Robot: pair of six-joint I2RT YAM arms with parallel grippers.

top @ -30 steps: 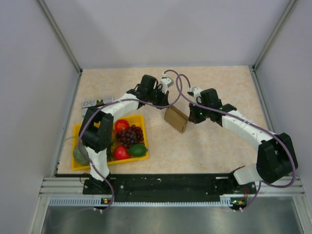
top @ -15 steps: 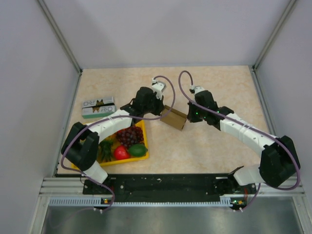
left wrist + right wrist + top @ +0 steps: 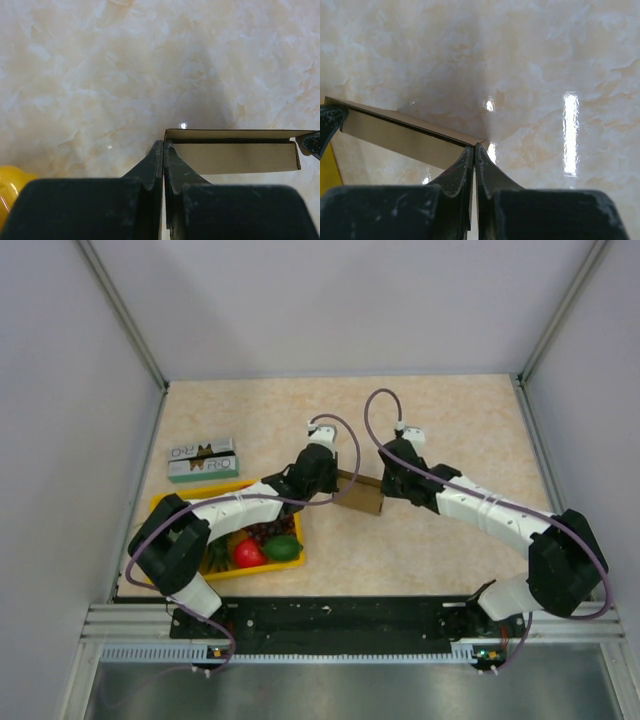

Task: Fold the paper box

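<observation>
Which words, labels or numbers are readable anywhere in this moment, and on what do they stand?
"R-O": large dark letters on the green-and-white carton, only roughly legible; the rest of its print is too small and blurred to read.
No print shows on the paper box, which is plain brown.
Neither wrist view shows any text.

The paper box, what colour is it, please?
The paper box is plain brown, clearest in the top external view.

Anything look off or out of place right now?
Nothing stands out. The box is pinched at opposite ends by the left tool and right tool, with no tears visible. The fruit sits inside the tray, and the carton lies flat.
</observation>
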